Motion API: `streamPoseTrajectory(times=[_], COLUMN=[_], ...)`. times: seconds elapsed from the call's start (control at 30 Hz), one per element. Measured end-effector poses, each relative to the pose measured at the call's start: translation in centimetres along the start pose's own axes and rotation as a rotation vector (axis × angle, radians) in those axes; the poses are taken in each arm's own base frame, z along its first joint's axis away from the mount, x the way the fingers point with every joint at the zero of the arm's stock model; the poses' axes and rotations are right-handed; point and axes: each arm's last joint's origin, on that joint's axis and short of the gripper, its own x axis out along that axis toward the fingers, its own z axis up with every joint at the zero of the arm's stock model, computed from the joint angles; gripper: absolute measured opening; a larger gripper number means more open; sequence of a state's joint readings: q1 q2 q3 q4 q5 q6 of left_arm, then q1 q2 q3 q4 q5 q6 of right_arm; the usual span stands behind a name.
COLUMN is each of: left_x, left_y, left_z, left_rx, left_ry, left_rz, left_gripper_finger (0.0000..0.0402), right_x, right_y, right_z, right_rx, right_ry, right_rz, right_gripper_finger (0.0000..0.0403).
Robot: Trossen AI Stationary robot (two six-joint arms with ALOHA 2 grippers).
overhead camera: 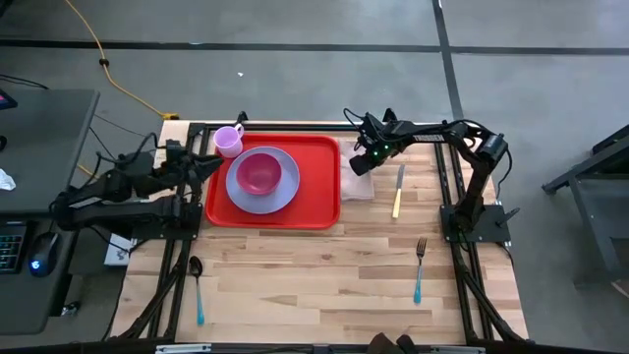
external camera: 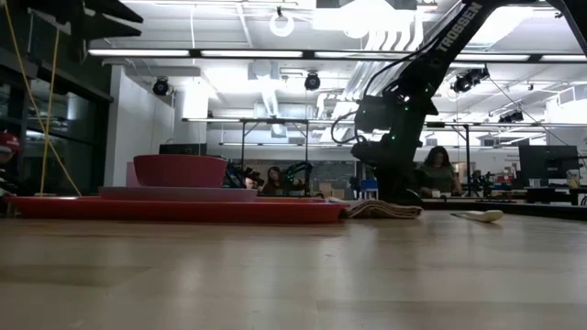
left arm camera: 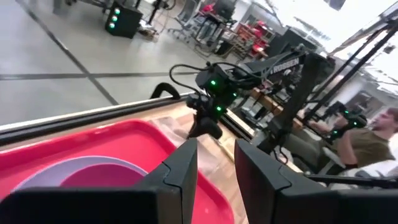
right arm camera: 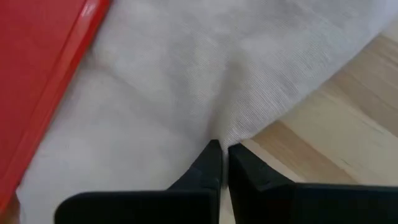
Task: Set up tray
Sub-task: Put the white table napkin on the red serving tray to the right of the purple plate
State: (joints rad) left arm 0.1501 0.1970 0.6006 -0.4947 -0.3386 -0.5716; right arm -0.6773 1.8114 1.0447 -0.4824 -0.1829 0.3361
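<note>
Nearest the lower edge of the high view lie a spoon (overhead camera: 197,288) at lower left and a fork (overhead camera: 420,267) at lower right, both on the bare wooden surface (overhead camera: 314,285) and well apart from everything else. Farther up, in the middle of the frame, sits the tray (overhead camera: 319,187), red and rimmed, carrying a lavender plate (overhead camera: 283,196) with a pink bowl (overhead camera: 257,172) on it; a small pink cup (overhead camera: 228,141) stands at the tray's upper left corner. Just right of the tray lies a pale cloth napkin (overhead camera: 358,186), touching the red rim, and beyond it to the right a knife (overhead camera: 398,191).

The right pincer (right arm camera: 219,163) is down on the napkin's edge, its fingers pressed nearly together on a fold of the cloth where it meets the wood. The left pincer (left arm camera: 214,165) is moving high above the table at the tray's left side, fingers partly apart and holding nothing.

The step in hand looks like placing the napkin: it seems pinched but not yet lifted. The next move likely calls for raising the cloth without dragging the tray, then setting it flat where it belongs; knife, fork and spoon remain to be placed.
</note>
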Motion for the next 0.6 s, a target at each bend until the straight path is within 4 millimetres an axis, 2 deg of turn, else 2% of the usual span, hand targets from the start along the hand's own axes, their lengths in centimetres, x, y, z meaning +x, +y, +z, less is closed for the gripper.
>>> streamPoseTrajectory(times=[0.33,0.6], left_x=[1.0,1.4], left_y=[1.5,2.3], left_z=[-3.1,-4.6], left_rx=[0.012,-0.016], left_ry=[0.002,0.024], left_rz=[-0.03,-0.018], left_gripper_finger=[0.0138,0.0138], right_x=[-0.1,-0.5], right_y=[0.1,0.3], right_z=[0.0,0.4], right_rx=[0.007,0.008], right_ry=[0.014,0.01], right_rz=[0.034,0.039], right_gripper_finger=[0.0,0.0])
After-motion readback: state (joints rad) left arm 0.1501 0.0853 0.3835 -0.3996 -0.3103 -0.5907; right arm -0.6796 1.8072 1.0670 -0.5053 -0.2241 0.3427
